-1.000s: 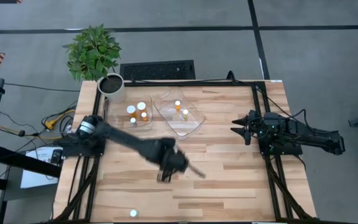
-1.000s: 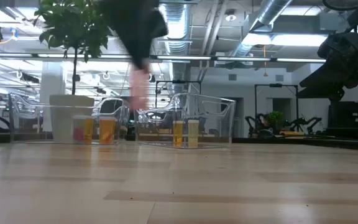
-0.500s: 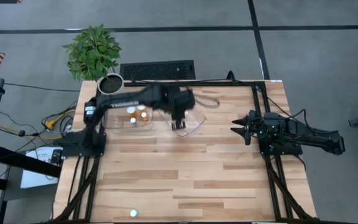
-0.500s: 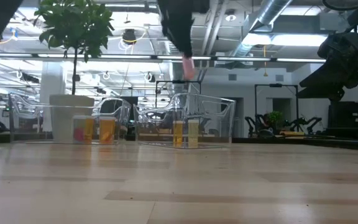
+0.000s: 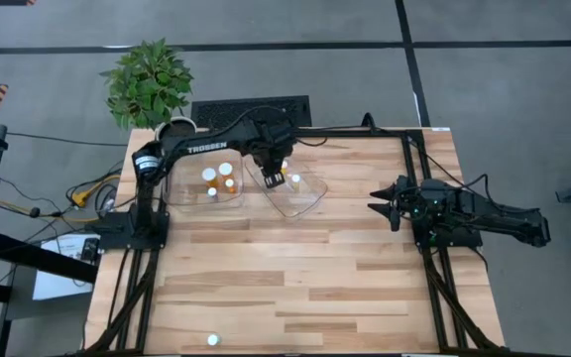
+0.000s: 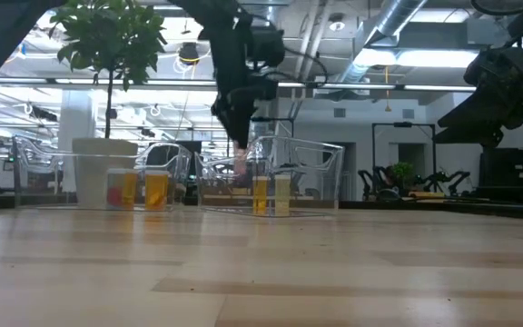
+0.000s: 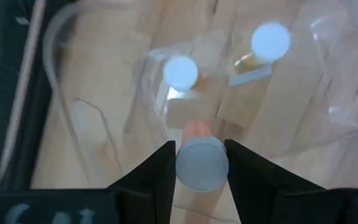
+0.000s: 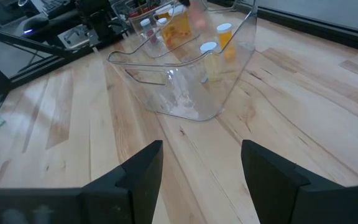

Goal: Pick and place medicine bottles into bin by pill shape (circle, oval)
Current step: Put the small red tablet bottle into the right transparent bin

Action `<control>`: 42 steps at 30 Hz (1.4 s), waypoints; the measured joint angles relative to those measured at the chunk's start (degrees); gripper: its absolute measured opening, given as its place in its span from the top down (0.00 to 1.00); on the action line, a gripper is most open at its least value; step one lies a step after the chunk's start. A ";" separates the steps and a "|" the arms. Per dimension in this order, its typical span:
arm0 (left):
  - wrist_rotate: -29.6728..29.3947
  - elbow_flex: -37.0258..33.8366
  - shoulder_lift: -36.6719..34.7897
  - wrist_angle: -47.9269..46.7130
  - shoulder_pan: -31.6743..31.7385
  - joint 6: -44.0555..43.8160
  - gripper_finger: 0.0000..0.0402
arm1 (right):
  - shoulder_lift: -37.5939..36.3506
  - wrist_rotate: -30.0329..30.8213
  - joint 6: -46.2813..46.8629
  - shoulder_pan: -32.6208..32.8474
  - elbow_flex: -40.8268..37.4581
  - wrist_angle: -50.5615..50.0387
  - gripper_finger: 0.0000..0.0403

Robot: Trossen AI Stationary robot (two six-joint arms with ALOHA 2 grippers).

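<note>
Since half a second ago, the left arm has swung its gripper a little toward the bench's far edge and lowered it, so the left gripper [image 5: 272, 177] now sits over the right-hand clear tub [image 5: 308, 199] in the high view, with the arm reaching across the left-hand clear tub [image 5: 193, 194]. Four white-capped medicine bottles [image 5: 228, 183] stand in the left-hand tub, and one bottle [image 5: 295, 181] shows in the right-hand tub just beside the gripper. A lone white cap [image 5: 212, 339] lies near the bench's [image 5: 345, 288] front edge, well apart from the tubs. The right gripper [image 5: 383, 203] waits at the bench's right side, and a potted plant [image 5: 149, 82] stands at the far left corner.

From bench height, the left gripper [image 6: 240, 153] hangs down into the right-hand tub [image 6: 320, 177], above two amber bottles [image 6: 271, 195]; more bottles [image 6: 143, 190] stand in the left-hand tub [image 6: 44, 173].

At the left wrist, the fingers [image 7: 157, 171] are clamped on a held bottle [image 7: 201, 163], cap toward the camera, over two upright bottles [image 7: 180, 71] in the tub.

At the right wrist, the fingers [image 8: 143, 168] stand apart with nothing between them, facing the tub [image 8: 185, 93] across bare bench.
</note>
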 joint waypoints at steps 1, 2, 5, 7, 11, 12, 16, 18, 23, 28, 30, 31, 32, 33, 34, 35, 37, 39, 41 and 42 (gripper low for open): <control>0.34 -1.22 0.00 0.98 0.28 0.04 0.70 | 0.00 0.00 0.00 0.00 0.00 0.00 0.44; 0.46 -2.43 0.00 2.15 0.42 0.04 0.70 | 0.01 -0.01 0.00 0.00 0.00 0.00 0.44; 0.46 -5.41 0.04 5.16 0.66 0.26 0.70 | 0.02 0.00 0.00 -0.02 0.00 0.00 0.44; 0.59 -7.08 0.04 7.28 0.69 0.56 0.70 | 0.00 -0.01 0.00 0.00 0.00 0.00 0.44; 3.51 -9.97 0.04 11.43 0.79 1.39 0.70 | 0.00 -0.02 0.00 0.00 0.00 0.00 0.44; 4.16 -10.58 0.04 11.55 0.80 1.41 0.70 | 0.00 -0.02 0.00 0.00 0.00 -0.02 0.44; 4.64 -11.33 0.04 11.87 0.89 1.62 0.70 | 0.00 -0.02 0.00 0.00 0.00 -0.02 0.44; 4.64 -11.45 0.04 11.62 0.89 1.63 0.70 | 0.00 -0.02 0.02 0.00 0.00 0.00 0.44; 4.63 -11.42 0.26 11.81 0.89 1.65 0.70 | 0.00 -0.02 -0.49 0.00 0.00 -0.01 0.44; 4.99 -11.25 1.89 11.59 1.05 1.54 0.70 | 0.01 -0.02 -0.68 0.00 0.00 0.00 0.44; 4.82 -11.21 2.04 11.12 1.05 1.49 0.70 | 0.00 -0.02 -0.70 0.00 0.00 0.00 0.44; 4.56 -11.13 2.37 11.28 1.05 1.36 0.70 | 0.00 -0.02 -0.70 0.00 0.00 -0.03 0.44; 4.28 -11.10 2.48 11.33 1.04 1.38 0.70 | 0.02 -0.02 -0.70 0.00 0.00 -0.03 0.44; 4.18 -11.03 2.51 10.84 1.04 1.37 0.70 | 0.00 -0.02 -0.70 0.00 0.00 0.00 0.44; 4.00 -10.66 2.63 10.21 1.03 1.37 0.70 | 0.00 -0.02 -0.70 0.02 0.00 0.00 0.44; 3.98 -10.43 2.71 9.96 1.04 1.37 0.70 | 0.00 -0.02 -0.70 0.00 0.00 -0.08 0.44; 3.96 -9.84 2.83 9.78 1.05 1.67 0.70 | 0.00 -0.02 -0.72 0.00 0.00 -0.03 0.44; 3.80 -8.93 2.97 9.76 1.05 1.89 0.70 | 0.01 -0.02 -0.72 0.00 0.00 -0.03 0.44; 3.27 -8.08 2.95 9.99 1.05 1.95 0.68 | 0.00 -0.02 -0.72 0.00 0.00 -0.01 0.44; 3.28 -7.91 2.93 10.14 1.05 2.03 0.66 | 0.00 -0.02 -0.72 0.00 0.00 -0.02 0.44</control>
